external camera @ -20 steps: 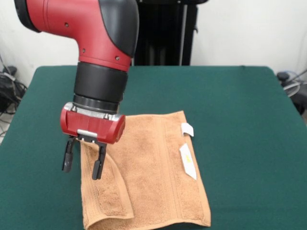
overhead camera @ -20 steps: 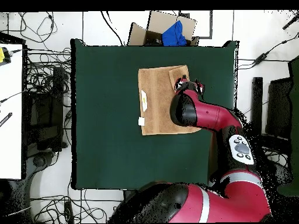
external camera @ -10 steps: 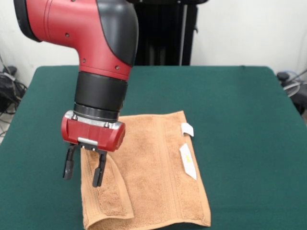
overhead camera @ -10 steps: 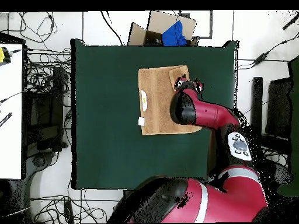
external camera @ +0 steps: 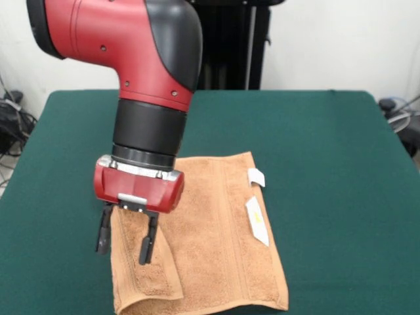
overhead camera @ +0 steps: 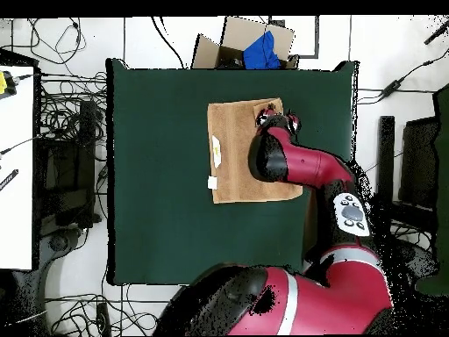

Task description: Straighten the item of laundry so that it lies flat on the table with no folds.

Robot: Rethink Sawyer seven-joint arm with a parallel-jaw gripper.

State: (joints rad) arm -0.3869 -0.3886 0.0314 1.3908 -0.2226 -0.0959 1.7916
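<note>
Since a second ago, the gripper is travelling toward the near end of the towel and slightly toward the picture's right in the front view, so that its red housing is now covering more of the cloth's left side. Its two black fingers are hanging apart with a plain gap between them and nothing gripped; one fingertip is showing against the folded-over flap at the towel's left edge, the other is hanging at that edge, over the boundary with the table. Whether the tips are touching the cloth cannot be told. The towel itself is lying where it was, on the green top, toward the front edge in the front view, mostly flat, with its left strip doubled over onto itself along the near part of that side. Two small white tags are sitting at its right edge, one above the other. In the overhead view the arm is reaching across the towel's right portion, hiding part of the fold, and the gripper is showing near the towel's upper right corner, while the table is spreading wide around it.
</note>
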